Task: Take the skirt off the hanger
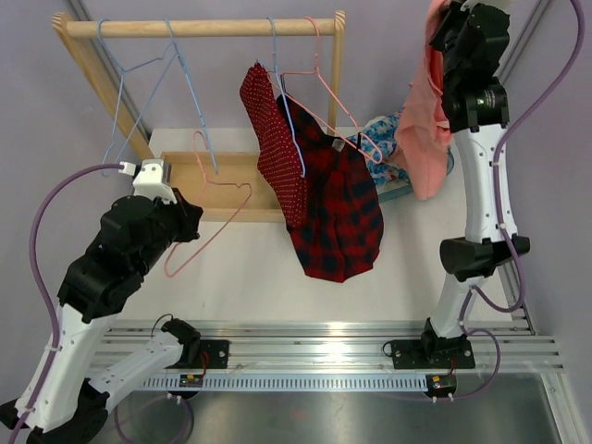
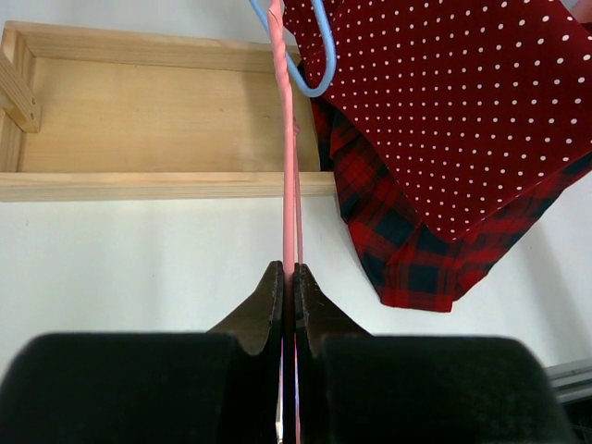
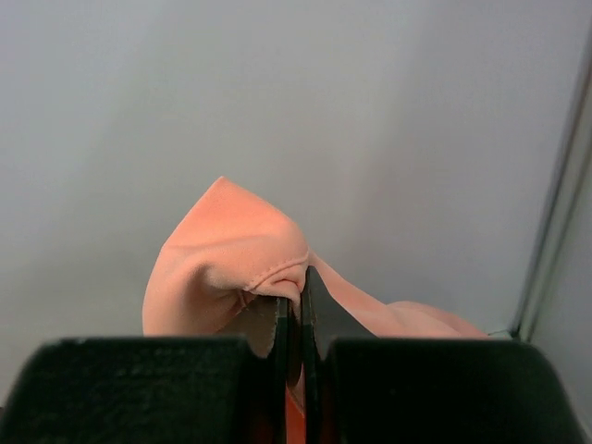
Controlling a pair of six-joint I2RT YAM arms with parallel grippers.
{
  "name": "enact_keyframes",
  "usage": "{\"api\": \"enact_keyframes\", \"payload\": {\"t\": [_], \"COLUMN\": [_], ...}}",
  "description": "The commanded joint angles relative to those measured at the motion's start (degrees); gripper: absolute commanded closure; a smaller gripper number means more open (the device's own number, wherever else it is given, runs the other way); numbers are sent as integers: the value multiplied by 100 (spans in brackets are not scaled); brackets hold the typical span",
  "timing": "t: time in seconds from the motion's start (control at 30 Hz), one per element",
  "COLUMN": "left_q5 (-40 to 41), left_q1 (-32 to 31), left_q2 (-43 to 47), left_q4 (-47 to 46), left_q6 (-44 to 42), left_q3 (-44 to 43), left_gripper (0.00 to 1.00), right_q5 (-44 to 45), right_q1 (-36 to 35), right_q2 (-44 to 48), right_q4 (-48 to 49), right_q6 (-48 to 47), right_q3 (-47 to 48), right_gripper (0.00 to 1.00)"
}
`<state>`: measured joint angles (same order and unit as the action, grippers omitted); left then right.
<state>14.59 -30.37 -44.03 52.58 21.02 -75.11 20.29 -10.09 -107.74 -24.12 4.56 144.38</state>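
We note white table (image 1: 250,273): wooden rack base (image 1: 231,166) standing at back, floral cloth (image 1: 384,129) lying just right of it.

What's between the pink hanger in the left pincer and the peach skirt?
Top view: a red polka-dot garment and a red plaid garment hang between hanger and skirt.

Robotics lab bench: slotted aluminium mounting rails (image 1: 314,340) near, plain white tabletop (image 1: 250,277), bare grey wall (image 1: 28,92) behind.
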Motion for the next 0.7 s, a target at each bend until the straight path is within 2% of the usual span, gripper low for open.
{"api": "enact_keyframes", "payload": {"t": [0.0, 0.03, 0.13, 0.17, 0.23, 0.3, 0.33, 0.37, 0.43, 0.47, 0.57, 0.67], "left_q5": [0, 17, 114, 132, 237, 333, 395, 422, 492, 527, 519, 484], "left_q1": [5, 5, 5, 5, 5, 5, 5, 5, 5, 13, 14, 14], "left_q2": [-62, -79, -149, -228, -360, -632, -729, -869, -1299, -1440, -1968, -2390], "left_q4": [-432, -441, -441, -433, -389, -345, -345, -345, -310, -292, -196, 102], "left_q6": [-1, -10, -45, -71, -185, -351, -422, -492, -712, -782, -932, -976], "left_q3": [49, 84, -46, -126, -310, -723, -863, -1004, -1531, -1750, -2533, -3184], "left_gripper": [100, 100, 100, 100, 100, 100, 100, 100, 100, 100, 100, 100], "right_q5": [-860, -974, -1132, -1150, -1386, -1685, -2000, -2308, -2399, -2416, -2452, -2460], "right_q1": [173, 209, 244, 244, 279, 288, 288, 279, 218, 122, -45, -108], "right_q2": [-308, -326, -186, -46, 69, 87, 122, 279, 612, 1128, 2150, 2922], "right_q4": [644, 785, 1634, 1839, 2182, 2105, 2061, 2104, 2235, 2758, 3413, 3125], "right_q6": [642, 791, 1073, 1152, 1494, 1810, 1916, 2048, 2487, 2584, 2630, 2410], "right_q3": [355, 180, -1188, -2132, -3008, -3914, -4196, -4921, -5776, -6781, -8244, -8880], "right_gripper": [100, 100, 100, 100, 100, 97, 32, 1, 1, 1, 1, 0]}}
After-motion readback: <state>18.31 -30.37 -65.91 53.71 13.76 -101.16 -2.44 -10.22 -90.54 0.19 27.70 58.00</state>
